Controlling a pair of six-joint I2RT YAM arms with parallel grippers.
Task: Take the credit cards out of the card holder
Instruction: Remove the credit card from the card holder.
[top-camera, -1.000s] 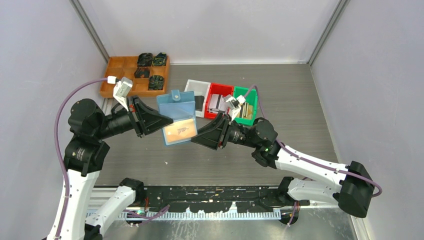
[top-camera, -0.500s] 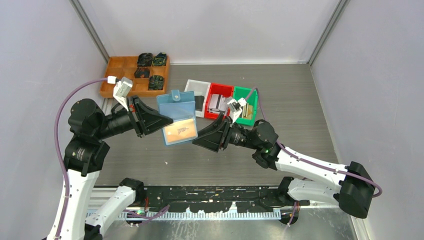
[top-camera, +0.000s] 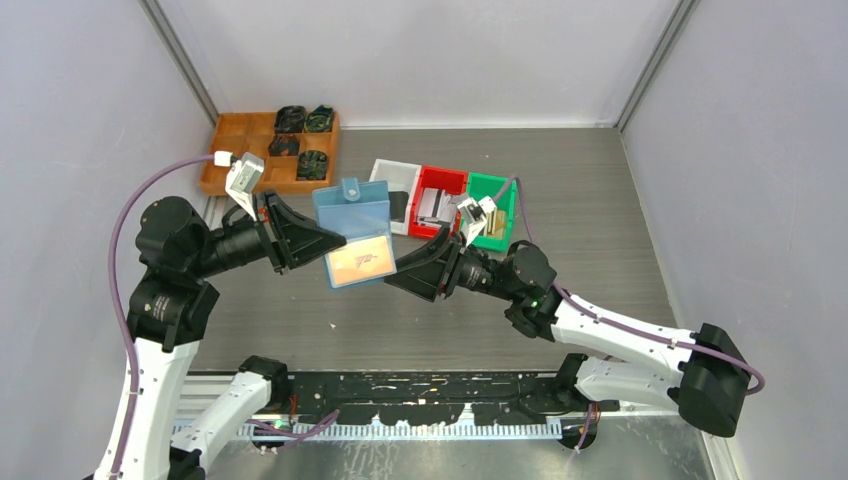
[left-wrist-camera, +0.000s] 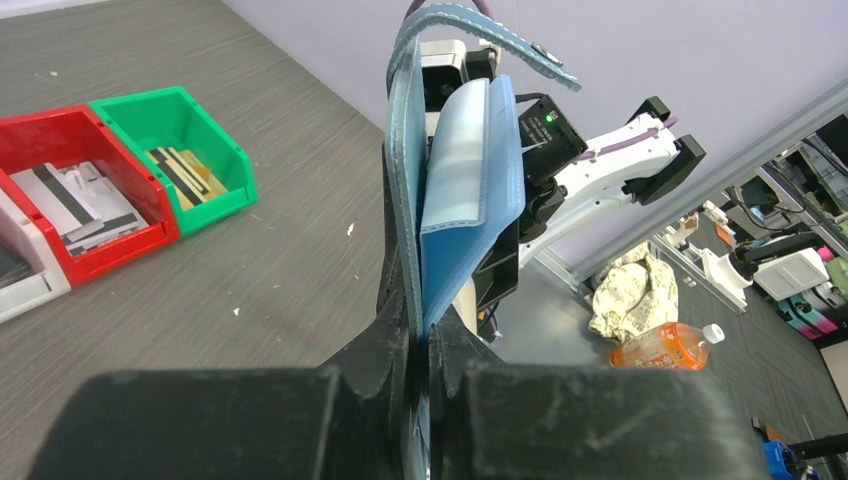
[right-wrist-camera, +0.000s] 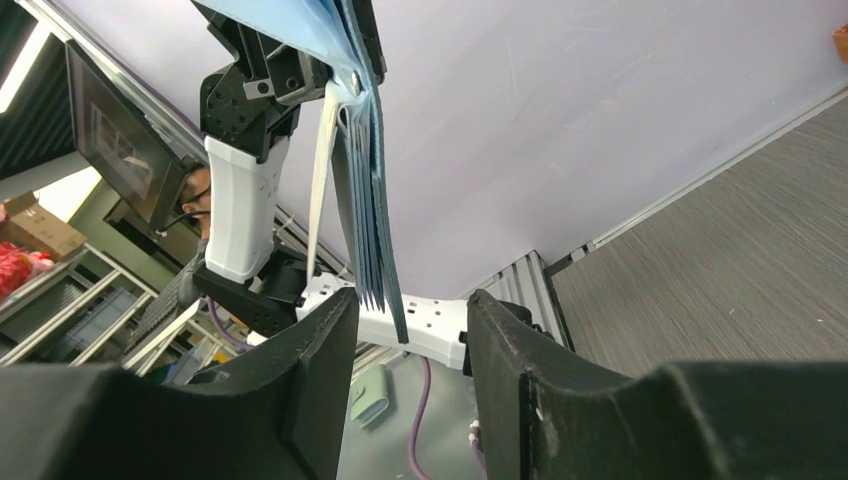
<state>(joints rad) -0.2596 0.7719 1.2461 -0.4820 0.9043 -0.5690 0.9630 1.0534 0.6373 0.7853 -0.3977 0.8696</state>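
Holder (top-camera: 352, 218) is off the table (top-camera: 600, 240), in the air between my two grippers, near the middle of the scene. It is open. The blue flap with its tab lies on the far side. The clear pocket lies on the near side, and a tan-orange card (top-camera: 358, 262) shows inside it.

My left gripper (top-camera: 335, 240) comes in from the left and pinches the holder's left edge. The left wrist view shows both fingers pressed together on the blue cover, with the pocket leaves fanned out beyond them.

My right gripper (top-camera: 398, 268) comes in from the right with its fingers spread. In the right wrist view the ends of the leaves hang between them. I cannot tell whether either finger touches.

Beyond the grippers a white bin (top-camera: 385, 172), a red bin (top-camera: 441, 177) and a green bin (top-camera: 489, 182) stand in a row. An orange tray (top-camera: 258, 128) holding dark items sits far left.
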